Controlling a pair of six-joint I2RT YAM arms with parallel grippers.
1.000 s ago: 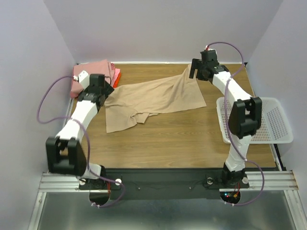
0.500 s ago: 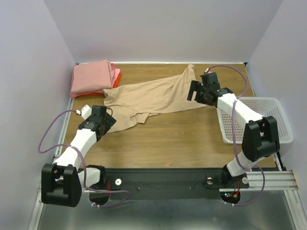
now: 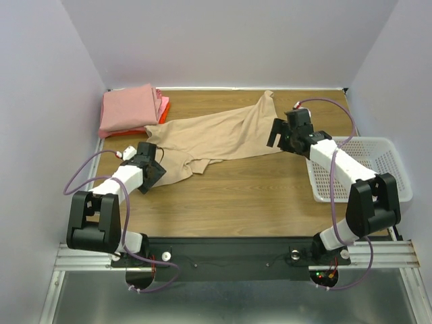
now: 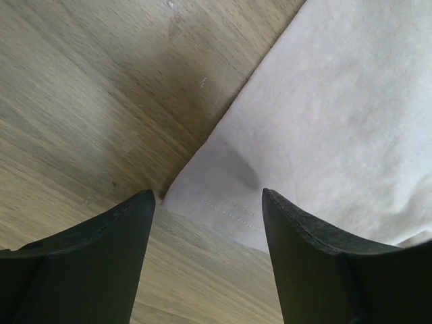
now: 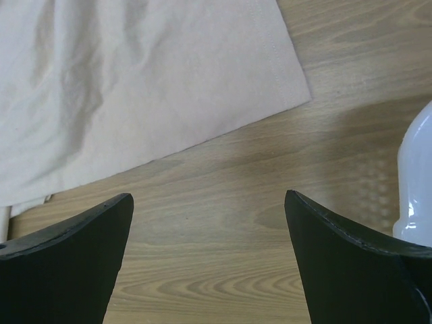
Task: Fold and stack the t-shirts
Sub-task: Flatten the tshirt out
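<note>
While the tan t-shirt (image 3: 223, 135) lies spread unfolded across the bench (image 3: 256, 196), its near-left hem corner is framed by the parted left end effector (image 3: 156, 173), unclamped. The right end effector (image 3: 275, 137) is held wide beside the right hem. Folded pink shirts (image 3: 128, 108) are stacked far-left.

No text, label, brand mark, number or sign can be read in any of the three views.
</note>
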